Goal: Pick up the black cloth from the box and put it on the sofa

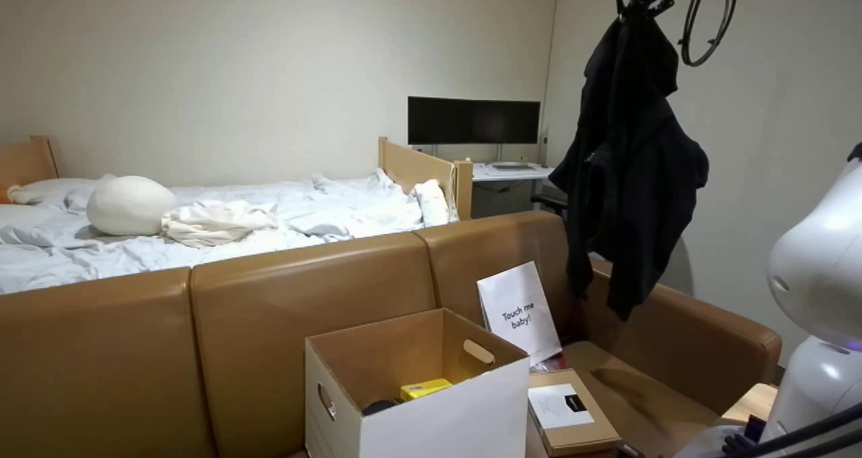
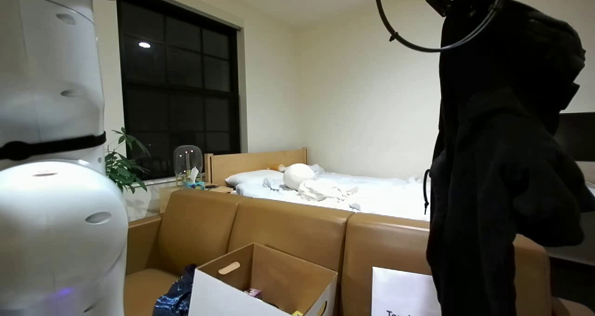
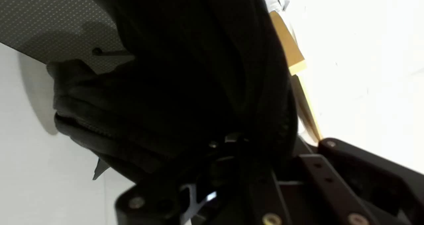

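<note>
The black cloth [image 1: 633, 161] looks like a dark jacket with a zip. It hangs from my gripper [image 1: 636, 12], which is shut on its top end. In both exterior views it hangs high at the right; it also shows in an exterior view [image 2: 497, 158]. In the wrist view the cloth [image 3: 185, 72] fills the middle and hides the fingertips. The brown sofa [image 1: 316, 283] stands below and behind it. The cloth's lower end overlaps the sofa's armrest in the picture, and a shadow falls on the seat. The white box [image 1: 444, 417] stands on the sofa, left of the cloth.
A paper sign [image 1: 520, 313] leans on the backrest, with a flat cardboard box [image 1: 572, 411] in front. A yellow item [image 1: 424, 388] lies in the white box. A blue patterned cloth [image 2: 175, 292] lies beside the box. A bed [image 1: 323, 209] and monitor [image 1: 474, 120] stand behind.
</note>
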Controlling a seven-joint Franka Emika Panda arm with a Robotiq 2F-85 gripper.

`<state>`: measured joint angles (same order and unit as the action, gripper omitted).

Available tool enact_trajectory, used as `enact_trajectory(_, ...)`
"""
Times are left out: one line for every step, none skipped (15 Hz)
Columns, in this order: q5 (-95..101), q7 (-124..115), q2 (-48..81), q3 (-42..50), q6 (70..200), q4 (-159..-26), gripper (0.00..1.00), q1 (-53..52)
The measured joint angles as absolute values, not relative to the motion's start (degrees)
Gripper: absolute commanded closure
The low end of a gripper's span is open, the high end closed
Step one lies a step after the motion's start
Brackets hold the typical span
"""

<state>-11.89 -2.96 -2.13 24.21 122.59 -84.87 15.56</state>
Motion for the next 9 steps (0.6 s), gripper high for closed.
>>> enact_trajectory(-11.9,-6.1,-1.2,23.9,125.0,-85.6,0.95,15.2)
enact_trajectory(-11.9,-9.3,-0.5,23.5,127.6,-86.9,0.95,14.8)
enact_trajectory(-11.9,-12.2,0.0,22.9,130.8,-88.9,0.95,14.4)
enact_trajectory(-11.9,-14.9,0.3,22.4,133.9,-91.5,0.95,13.8)
enact_trajectory(-11.9,-17.6,0.6,21.5,137.0,-94.8,0.95,13.6)
enact_trajectory(-11.8,-20.1,0.7,20.6,140.2,-98.4,0.95,13.6)
enact_trajectory(-11.7,-22.5,0.9,19.8,143.2,-102.2,0.95,13.6)
enact_trajectory(-11.7,-24.9,1.2,19.2,145.8,-106.0,0.95,13.6)
enact_trajectory(-11.7,-27.2,1.5,18.9,148.7,-109.8,0.95,13.6)
